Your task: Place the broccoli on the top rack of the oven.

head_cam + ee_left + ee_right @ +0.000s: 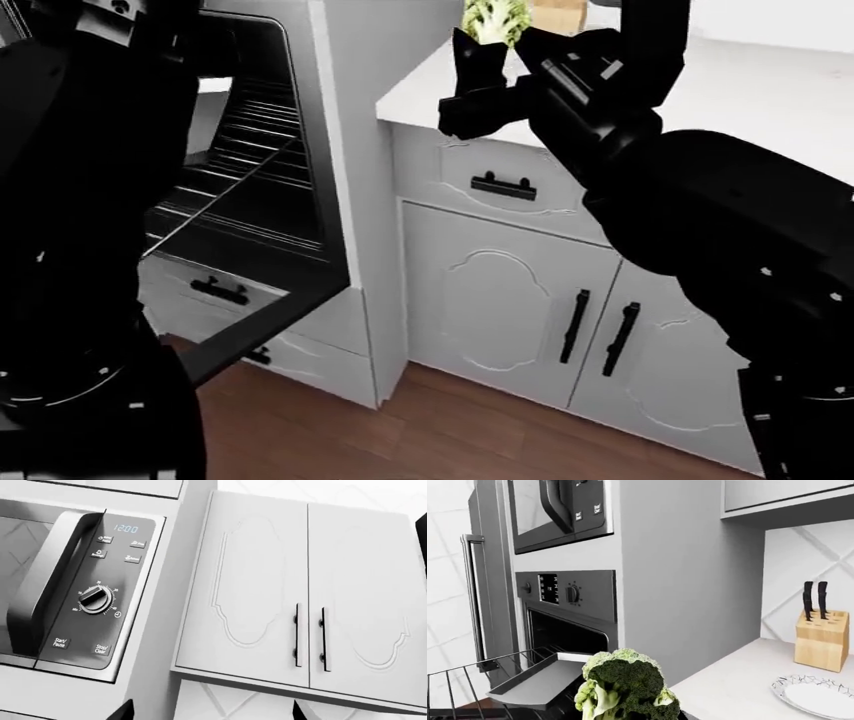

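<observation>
The broccoli (624,685), a green floret with a pale stem, sits in my right gripper (497,50), which is shut on it and holds it up above the counter's left end; it also shows in the head view (497,18). The oven (567,610) stands open to the left, with its door (267,300) folded down. Wire racks (254,125) show inside the dark cavity. One wire rack (467,680) sticks out of the oven, with a flat grey tray (540,682) on it. My left gripper (213,715) is open and empty, raised toward the microwave and upper cabinets.
A microwave (67,590) sits above the oven. White upper cabinets (307,595) hang to its right. The white counter (747,90) holds a knife block (822,640) and a plate (820,695). Lower cabinets (534,310) stand under it. My left arm (67,150) hides part of the oven.
</observation>
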`<state>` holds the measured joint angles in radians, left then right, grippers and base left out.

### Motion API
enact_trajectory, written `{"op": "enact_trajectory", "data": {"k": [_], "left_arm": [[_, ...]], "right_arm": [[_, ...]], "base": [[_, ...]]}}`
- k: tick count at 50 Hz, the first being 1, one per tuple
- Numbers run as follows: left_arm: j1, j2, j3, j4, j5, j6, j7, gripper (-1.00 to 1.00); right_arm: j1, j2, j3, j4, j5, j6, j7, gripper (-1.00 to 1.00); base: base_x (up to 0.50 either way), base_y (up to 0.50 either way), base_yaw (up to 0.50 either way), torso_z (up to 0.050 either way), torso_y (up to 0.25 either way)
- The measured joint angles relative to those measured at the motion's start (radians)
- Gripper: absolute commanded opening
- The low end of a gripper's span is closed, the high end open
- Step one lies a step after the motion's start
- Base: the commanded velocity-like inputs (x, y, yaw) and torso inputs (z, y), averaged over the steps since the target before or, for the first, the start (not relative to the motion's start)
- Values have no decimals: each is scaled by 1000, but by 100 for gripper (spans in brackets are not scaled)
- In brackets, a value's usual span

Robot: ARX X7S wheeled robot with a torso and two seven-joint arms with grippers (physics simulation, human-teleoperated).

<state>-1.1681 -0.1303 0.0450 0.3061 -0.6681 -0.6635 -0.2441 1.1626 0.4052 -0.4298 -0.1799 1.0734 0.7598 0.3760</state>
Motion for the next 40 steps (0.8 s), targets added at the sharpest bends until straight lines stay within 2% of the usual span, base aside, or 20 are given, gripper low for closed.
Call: {"op": "enact_trajectory", "data": {"k": [40], "left_arm": [[-23,-31,13,-6,-14,31,-27,100]], "right_arm": [[24,-14,3,16,7,-17,1,-100]], "base": [[0,0,500,0,0]]}}
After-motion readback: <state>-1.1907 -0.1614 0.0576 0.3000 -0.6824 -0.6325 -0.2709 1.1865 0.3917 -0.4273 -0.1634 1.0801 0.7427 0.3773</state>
